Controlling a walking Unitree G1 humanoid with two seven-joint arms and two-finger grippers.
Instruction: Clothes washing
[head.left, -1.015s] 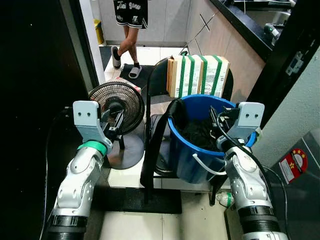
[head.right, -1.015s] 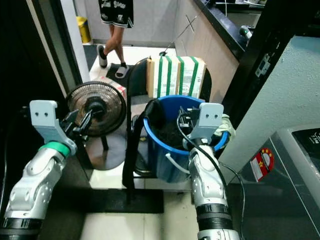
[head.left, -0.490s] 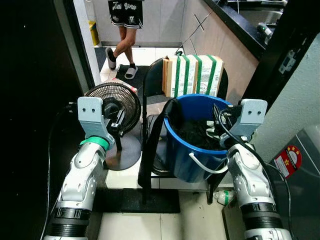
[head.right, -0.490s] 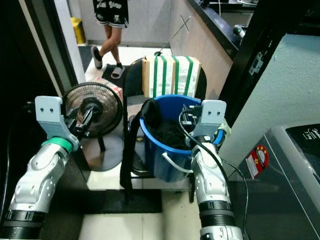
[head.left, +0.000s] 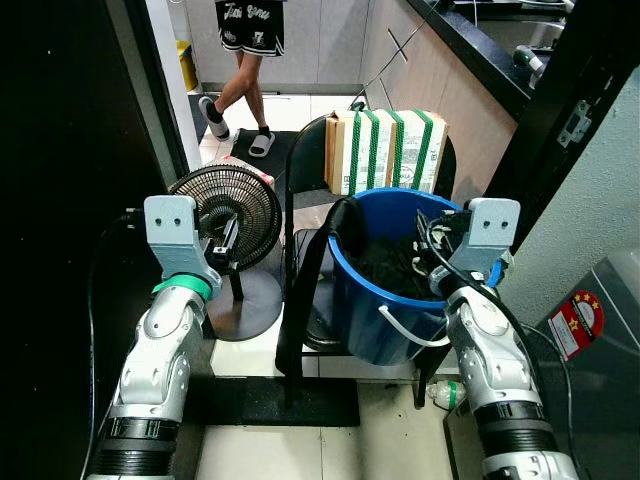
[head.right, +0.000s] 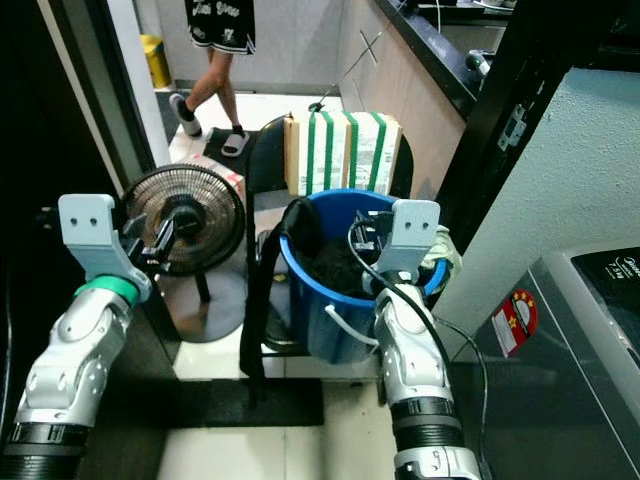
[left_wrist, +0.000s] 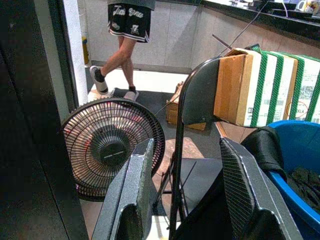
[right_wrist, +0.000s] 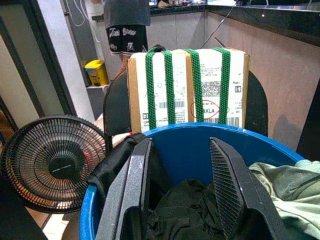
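A blue bucket (head.left: 372, 322) stands on a black folding chair (head.left: 300, 262). It holds dark clothes (head.left: 385, 268). A black garment (head.left: 340, 222) hangs over its left rim, and a pale green cloth (right_wrist: 285, 184) lies at its right rim. My right gripper (head.left: 430, 246) hovers over the bucket's near right rim, open, with nothing between its fingers (right_wrist: 134, 176). My left gripper (head.left: 222, 240) is raised left of the chair, in front of a black fan (head.left: 226, 205), open and empty.
A cardboard box with green straps (head.left: 388, 150) sits behind the bucket on the chair. A grey washing machine (head.left: 612, 330) with a red sticker is at the right. A person (head.left: 242, 60) stands in the passage beyond. A dark door frame (head.left: 130, 100) stands to the left.
The camera has shifted slightly. Both grippers have drifted a little to the left, still open. The person at the back has shifted one foot.
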